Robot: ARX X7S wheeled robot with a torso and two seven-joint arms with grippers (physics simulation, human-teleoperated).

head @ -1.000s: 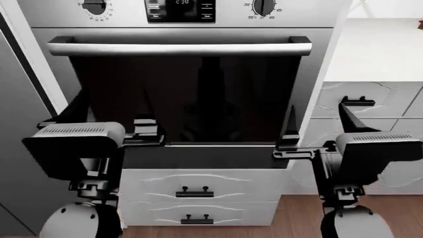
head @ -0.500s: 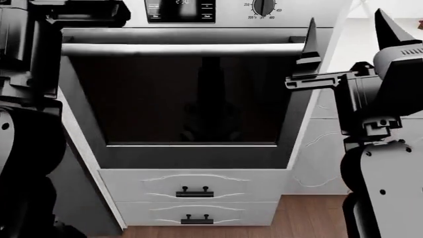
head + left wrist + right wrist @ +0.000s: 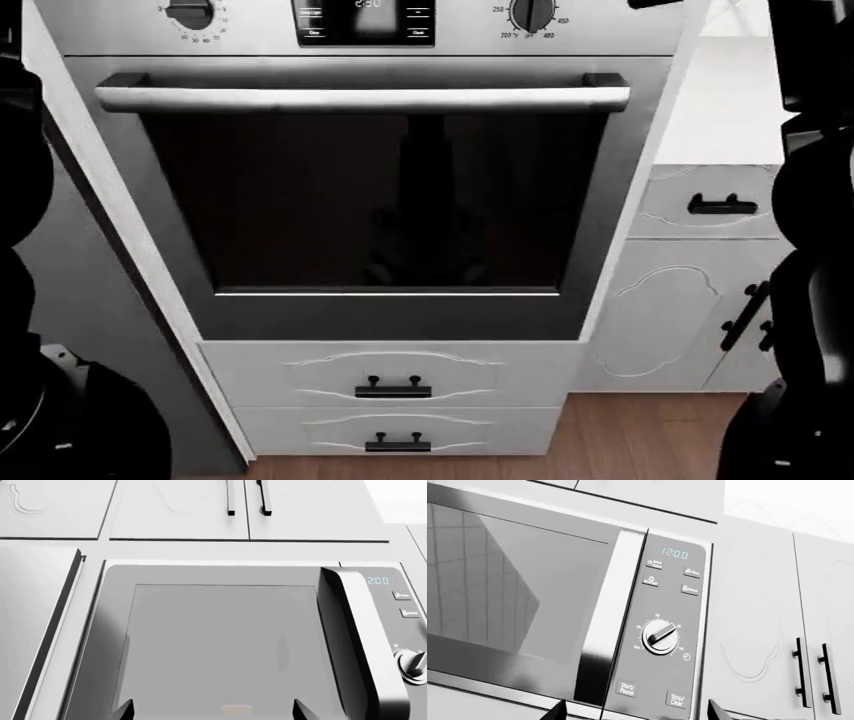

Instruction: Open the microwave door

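Note:
The microwave fills both wrist views, above what the head view covers. Its grey door (image 3: 220,645) is shut flush against the body, with a vertical handle bar (image 3: 353,645) beside the control panel (image 3: 667,625) and its knob (image 3: 658,636). My left gripper (image 3: 212,712) is open, its fingertips wide apart in front of the door glass, a short way off. My right gripper (image 3: 636,711) is open too, facing the handle strip (image 3: 610,620) and the panel's lower buttons, touching nothing. In the head view only dark arm segments show at both edges.
A wall oven (image 3: 387,200) with a long bar handle (image 3: 360,98) sits below, with two drawers (image 3: 394,385) under it. White cabinets (image 3: 810,672) with vertical handles stand right of the microwave. Upper cabinet doors (image 3: 247,505) hang above it. A tall grey panel (image 3: 33,630) flanks its left.
Both arms have risen from in front of the oven. The grippers have passed out of the top of the head view, leaving only arm segments at the sides.

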